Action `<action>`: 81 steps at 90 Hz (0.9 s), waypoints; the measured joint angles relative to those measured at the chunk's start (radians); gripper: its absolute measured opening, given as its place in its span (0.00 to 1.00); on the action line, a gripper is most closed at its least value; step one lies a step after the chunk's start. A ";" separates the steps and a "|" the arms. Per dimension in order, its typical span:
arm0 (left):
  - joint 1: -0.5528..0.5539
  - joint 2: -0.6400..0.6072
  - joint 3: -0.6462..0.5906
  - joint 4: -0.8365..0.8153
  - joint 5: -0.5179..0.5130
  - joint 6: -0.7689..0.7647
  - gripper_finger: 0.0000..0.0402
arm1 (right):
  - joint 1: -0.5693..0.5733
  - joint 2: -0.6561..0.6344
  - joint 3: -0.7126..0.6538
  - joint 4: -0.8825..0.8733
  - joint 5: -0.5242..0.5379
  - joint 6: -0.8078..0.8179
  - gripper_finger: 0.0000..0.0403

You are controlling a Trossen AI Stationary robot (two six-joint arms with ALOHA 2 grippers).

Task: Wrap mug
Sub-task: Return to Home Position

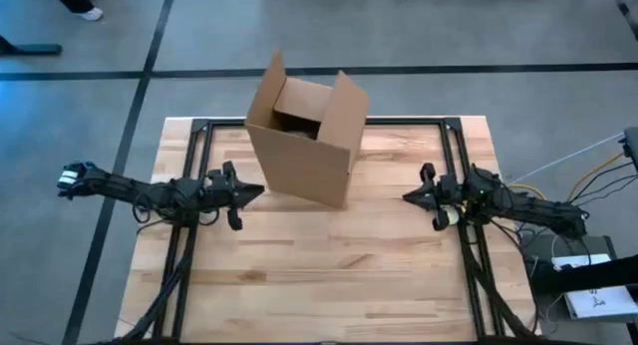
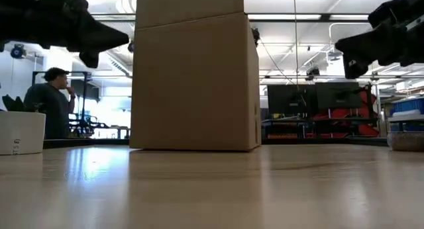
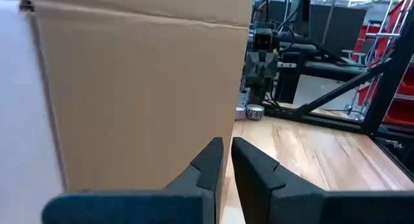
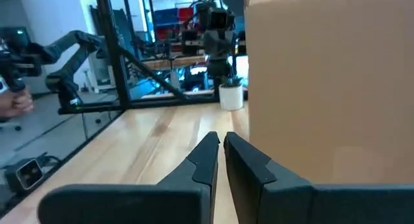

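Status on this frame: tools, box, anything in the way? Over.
Left tool shut, empty, left of box. Right tool shut, empty, right of it. Box sits on table, flaps up. Nothing in the way.

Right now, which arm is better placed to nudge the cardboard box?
Left, probably: the left gripper sits almost at the cardboard box, while the right gripper has bare table between.

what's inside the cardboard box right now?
From above, the cardboard box stands open at the top; only a dark patch shows inside. What it is cannot be told; the box's own sides hide the rest.
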 joint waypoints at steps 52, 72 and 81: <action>0.000 -0.133 -0.143 0.043 0.060 0.015 0.05 | 0.111 0.000 -0.001 0.001 0.010 -0.231 0.03; 0.017 -0.176 -0.143 -0.007 0.137 0.012 0.05 | 0.111 0.000 -0.001 0.001 0.009 -0.211 0.03; 0.026 -0.228 -0.143 -0.087 0.167 -0.006 0.05 | 0.111 0.000 -0.001 0.001 0.009 -0.210 0.03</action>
